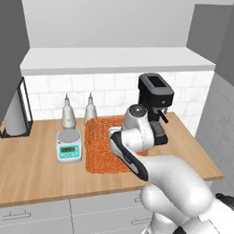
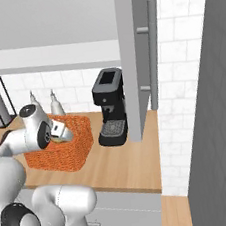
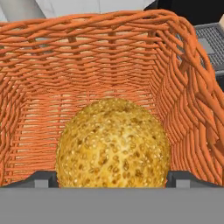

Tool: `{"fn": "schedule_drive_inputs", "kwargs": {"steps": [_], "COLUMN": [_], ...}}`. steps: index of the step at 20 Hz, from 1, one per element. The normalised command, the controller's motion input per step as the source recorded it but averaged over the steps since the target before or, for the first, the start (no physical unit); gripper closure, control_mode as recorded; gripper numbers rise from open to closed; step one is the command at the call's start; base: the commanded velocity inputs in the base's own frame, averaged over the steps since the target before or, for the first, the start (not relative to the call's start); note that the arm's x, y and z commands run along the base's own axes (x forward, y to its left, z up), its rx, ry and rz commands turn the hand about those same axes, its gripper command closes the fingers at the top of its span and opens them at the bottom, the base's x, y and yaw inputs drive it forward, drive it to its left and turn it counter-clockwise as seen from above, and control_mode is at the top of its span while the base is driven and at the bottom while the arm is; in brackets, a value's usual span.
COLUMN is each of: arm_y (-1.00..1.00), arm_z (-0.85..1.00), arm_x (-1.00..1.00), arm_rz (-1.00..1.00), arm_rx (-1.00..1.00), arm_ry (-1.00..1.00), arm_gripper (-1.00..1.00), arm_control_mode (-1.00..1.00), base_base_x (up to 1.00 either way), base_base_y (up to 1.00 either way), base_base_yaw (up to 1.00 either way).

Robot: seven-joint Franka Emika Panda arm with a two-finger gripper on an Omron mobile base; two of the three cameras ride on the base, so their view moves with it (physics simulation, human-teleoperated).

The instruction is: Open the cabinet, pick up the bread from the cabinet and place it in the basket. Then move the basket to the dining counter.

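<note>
The orange basket stands on the wood counter, and my arm reaches down into it. Seen from the hand, the golden seeded bread is held up inside the basket's woven walls. My gripper is closed on the bread, its two tips at either side of it. From the right, the gripper dips over the basket's rim. The cabinet above is open, with its door swung out over the counter. The dining counter is out of view.
A black coffee machine stands right of the basket, under the open door. A digital scale and two bottles sit to its left. A paper-towel holder is far left. A tiled wall closes the right end.
</note>
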Motion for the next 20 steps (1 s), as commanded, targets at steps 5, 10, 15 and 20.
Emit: {"fn": "schedule_drive_inputs", "kwargs": {"steps": [5, 10, 15, 20], "arm_y": [0.08, 0.38, 0.15, 0.0], "arm_z": [0.0, -0.02, -0.37, -0.48], "arm_x": [0.49, 0.05, 0.0, 0.02], "arm_rz": [-0.1, -0.03, 0.0, 0.0], "arm_rx": [0.0, 0.0, 0.0, 0.0], "arm_ry": [0.34, 0.27, 0.03, 0.0], "arm_gripper": [1.0, 1.0, 1.0, 1.0], "arm_control_mode": [-1.0, -1.0, -1.0, -1.0], "base_base_x": [0.0, 0.0, 0.0, 0.0], "base_base_y": [0.0, 0.0, 0.0, 0.0], "base_base_yaw": [0.0, 0.0, 0.0, 0.0]}}
